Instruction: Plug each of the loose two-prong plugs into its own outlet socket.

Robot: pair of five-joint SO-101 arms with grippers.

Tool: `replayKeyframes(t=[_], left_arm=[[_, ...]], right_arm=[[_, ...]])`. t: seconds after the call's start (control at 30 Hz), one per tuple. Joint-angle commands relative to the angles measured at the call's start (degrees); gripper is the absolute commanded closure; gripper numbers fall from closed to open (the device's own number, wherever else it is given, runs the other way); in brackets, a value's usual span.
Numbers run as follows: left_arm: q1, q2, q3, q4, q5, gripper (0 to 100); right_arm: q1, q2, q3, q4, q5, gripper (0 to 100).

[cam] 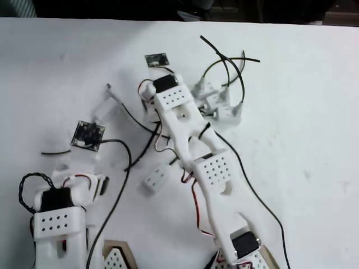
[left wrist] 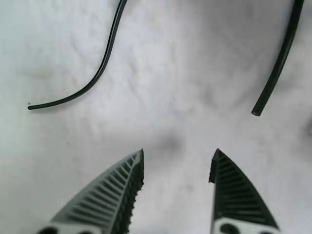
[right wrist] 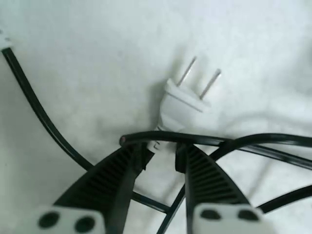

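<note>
Black ribbed fingers [right wrist: 117, 180] of the right gripper [right wrist: 161, 152] stand a little apart. The tail of one white plug [right wrist: 181, 103] sits right at the mouth of that gap, and the gap is wider than the tail. The plug's two prongs [right wrist: 200, 78] point away from the claw, and it lies flat on the white table [right wrist: 87, 44]. One black lead [right wrist: 195, 140] crosses at the fingertips, its cut end just beside the plug's tail. At least three more black leads run close by, too tangled for a sure count.

The left gripper [left wrist: 179, 152] hangs wide open over the table. Beyond it I count two black lead ends, one thin [left wrist: 97, 78] and one thick [left wrist: 279, 63], well apart.

From above, the right arm [cam: 185, 131] stretches from 5 o'clock up towards 12. The left arm [cam: 59, 221] sits at 7 o'clock. One white block [cam: 156, 178] with small dark holes lies just beside the right arm, at 7 o'clock from the table's middle. A cluster of white pieces [cam: 220, 103] with looping black leads lies at 1 o'clock. I cannot tell plugs from sockets there, nor count them.
</note>
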Motion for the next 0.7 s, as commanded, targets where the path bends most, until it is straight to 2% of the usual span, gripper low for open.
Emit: replayKeyframes(t=[0.0,0.13,0.53,0.67], left_arm=[[-0.31,-1.01,-0.09,-0.53,-0.35,77],[-0.31,-1.01,-0.09,-0.53,-0.35,77],[-0.31,-1.01,-0.09,-0.53,-0.35,77],[-0.31,-1.01,-0.09,-0.53,-0.35,77]], right_arm=[[-0.92,0.57,-0.97,-1.45,-0.35,90.3],[-0.92,0.04,-0.97,-1.36,0.09,98.5],[-5.41,-16.40,-1.05,-0.22,0.18,98.1],[-5.23,-21.41,-1.05,-0.31,3.16,98.1]])
